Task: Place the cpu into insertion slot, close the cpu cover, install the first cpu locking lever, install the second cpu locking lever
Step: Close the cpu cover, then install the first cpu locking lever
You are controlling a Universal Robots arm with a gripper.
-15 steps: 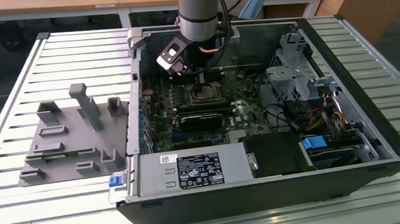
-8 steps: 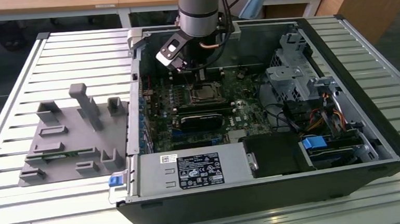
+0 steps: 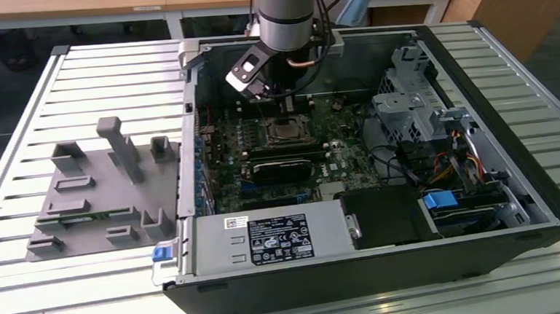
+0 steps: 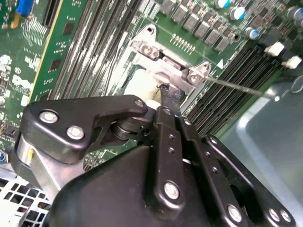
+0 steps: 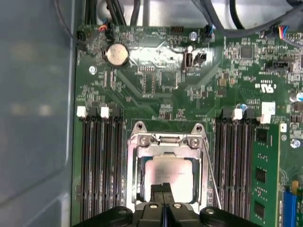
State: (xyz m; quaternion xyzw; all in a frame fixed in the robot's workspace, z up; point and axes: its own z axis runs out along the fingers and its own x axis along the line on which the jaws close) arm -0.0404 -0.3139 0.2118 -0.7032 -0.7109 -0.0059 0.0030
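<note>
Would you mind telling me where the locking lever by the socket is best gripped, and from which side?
Probably near its hooked free end: the lever is a thin bare wire slanting away from the cover over the memory slots, so that end looks clear. Come from above, with the gripper closing across the wire, not along it.

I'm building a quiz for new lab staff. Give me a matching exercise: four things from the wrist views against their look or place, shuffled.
Things
1 cpu
2 cpu cover
3 coin cell battery
4 gripper

Look or place
a black, fingers together, tips over the chip's edge
b round and silvery, on the green board
c dull grey square, lying inside the frame
d silvery frame lying around the chip

Pairs: 1-c, 2-d, 3-b, 4-a
</note>
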